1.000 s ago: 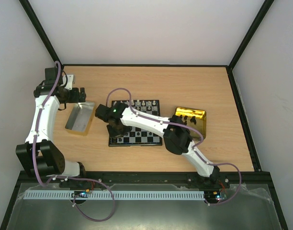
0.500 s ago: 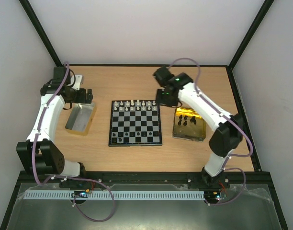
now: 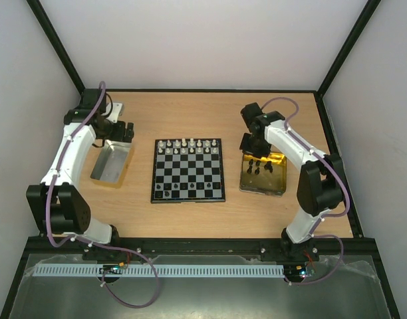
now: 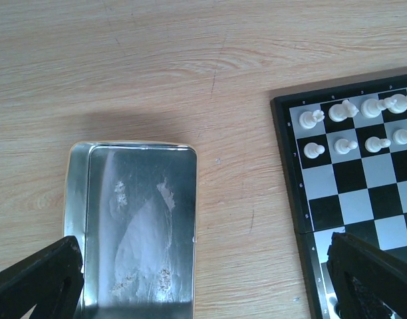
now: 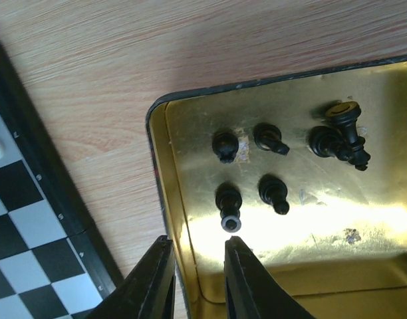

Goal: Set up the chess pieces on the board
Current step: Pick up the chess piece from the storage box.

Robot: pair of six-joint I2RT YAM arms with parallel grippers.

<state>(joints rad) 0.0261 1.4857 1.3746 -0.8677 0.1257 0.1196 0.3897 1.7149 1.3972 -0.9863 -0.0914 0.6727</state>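
Inspection of the set-up, as seen from the room.

One small square checkerboard of black and pale grey squares (image 3: 188, 174) lay mid-way across one light wooden table (image 3: 190, 113). White chess pieces (image 4: 345, 144) stood in two rows along its far edge. At the left end I counted four in each row, with more cut off at the picture's edge.

One shiny gold rectangular tray (image 5: 363, 252) lay just right of the board, apart from it. It held black chess pieces (image 5: 229, 203): four singles and a cluster of two or three that I could not separate. A few more black ones stood along the board's near edge, too small to count.

One silver-grey metal tray (image 4: 143, 199) lay left of the board.

The left gripper (image 4: 203, 272) hung above that tray's edge, its fingers spread wide and gripping nothing. The right gripper (image 5: 198, 249) hung over the gold tray's board-side wall. Its fingers were narrowly parted, with nothing between them.
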